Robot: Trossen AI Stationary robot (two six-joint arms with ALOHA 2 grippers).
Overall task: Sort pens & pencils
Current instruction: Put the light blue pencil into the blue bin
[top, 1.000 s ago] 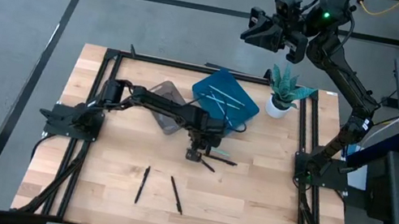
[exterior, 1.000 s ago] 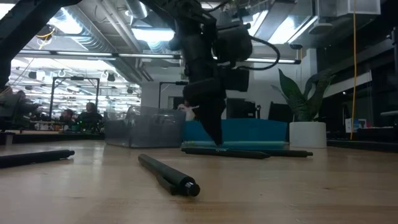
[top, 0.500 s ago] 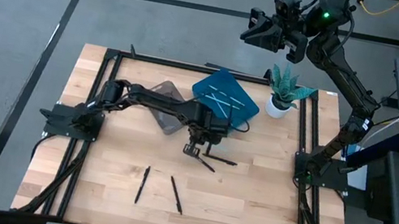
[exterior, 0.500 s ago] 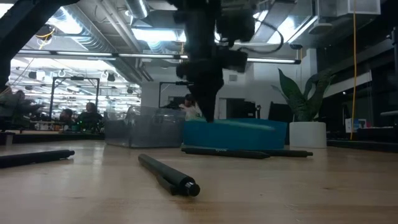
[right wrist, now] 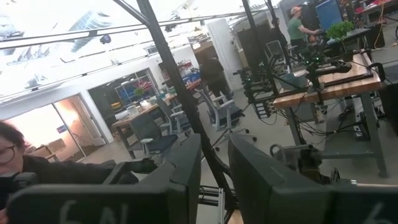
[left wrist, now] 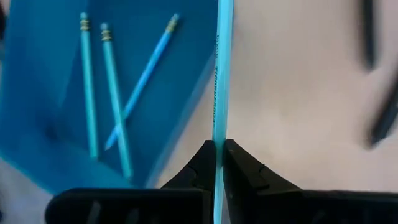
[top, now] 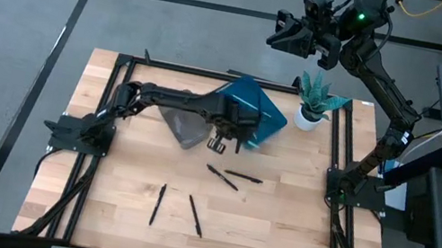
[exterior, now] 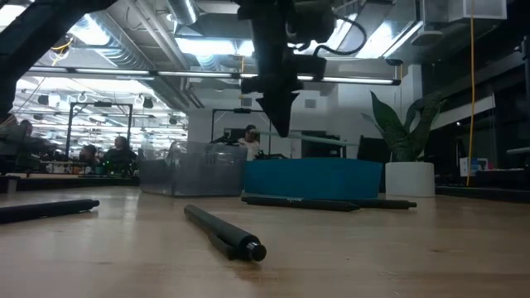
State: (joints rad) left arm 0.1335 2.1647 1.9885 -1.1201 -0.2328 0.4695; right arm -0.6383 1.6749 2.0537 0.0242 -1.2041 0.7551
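a: pencil (left wrist: 222, 74), light blue, is pinched between the left gripper's (left wrist: 218, 155) fingers, held above the table beside the blue tray (left wrist: 37, 93) where three more lie

b: how will it handle?

a: light, stiff, likely slick; a mid-shaft grip seems safest. right gripper (top: 284, 33) waits high beyond the table, fingers apart

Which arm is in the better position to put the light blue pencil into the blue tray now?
The left. The left gripper is shut on the light blue pencil right at the blue tray, where three pencils lie. The right gripper hangs beyond the table's far edge, holding nothing.
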